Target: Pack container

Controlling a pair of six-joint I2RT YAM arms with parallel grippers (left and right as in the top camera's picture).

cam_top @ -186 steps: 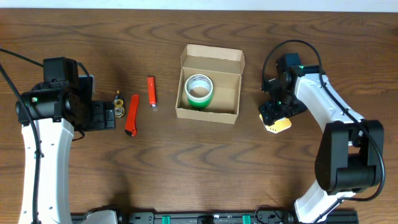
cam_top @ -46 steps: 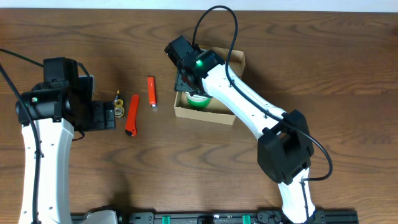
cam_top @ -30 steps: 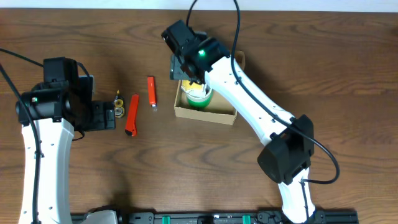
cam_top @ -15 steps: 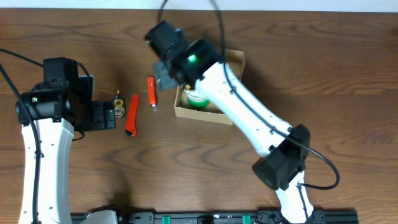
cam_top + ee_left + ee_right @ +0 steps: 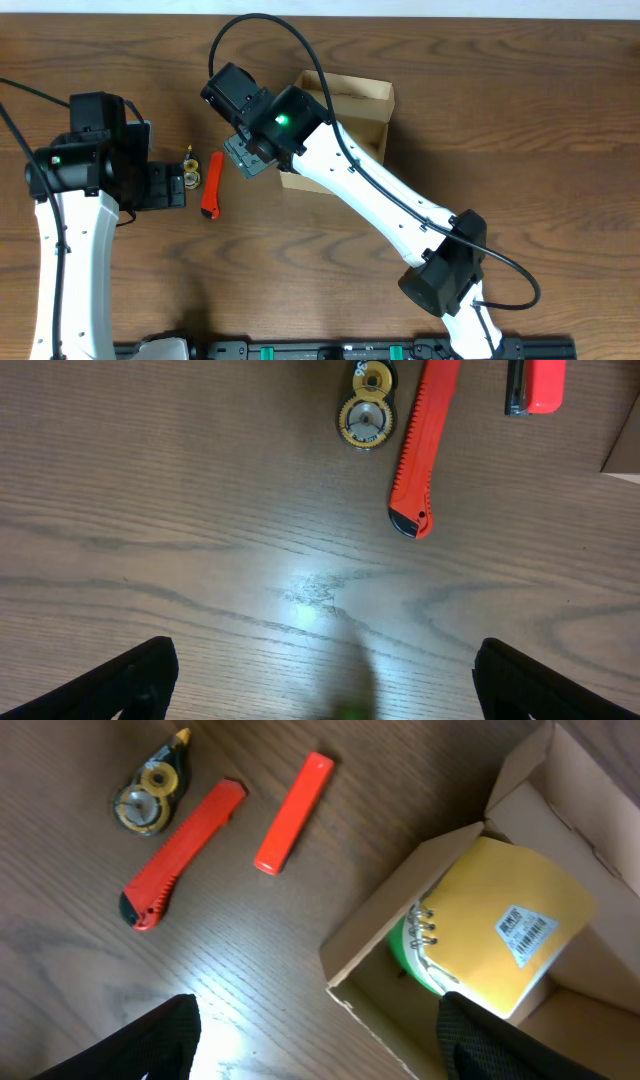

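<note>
Tabletop (image 5: 300, 280): dark wood, carries everything.

Right arm (image 5: 370, 200): stretches from the near edge across to the back centre and covers part of the box in the overhead view.

Right gripper (image 5: 245, 155): hovers just left of the box, above the tabletop. Jaws spread wide, grasping nothing, touching nothing. In the wrist view, bare wood and the box's near corner between the fingertips (image 5: 160, 1040).

Left gripper (image 5: 165, 185): hangs at the left side, just beside the dispenser. Jaws released to full spread, empty, with only bare tabletop between the fingertips (image 5: 140, 670).

Box (image 5: 365, 100): plain tan cardboard, sits at the back centre with the lid flap open and standing at the rear.

Notepad (image 5: 500, 930): yellow, spiral-bound, barcode label on its cover. Lies tilted inside the box, on top of the tape roll.

Tape roll (image 5: 405, 955): green, inside the box, mostly hidden under the notepad.

Cutter (image 5: 212, 185): red, lies on the tabletop well left of the box, between dispenser and red stick.

Red stick (image 5: 292, 812): lies near the box's left wall, apart from it.

Dispenser (image 5: 190, 170): small, black and yellow, just left of the cutter.
</note>
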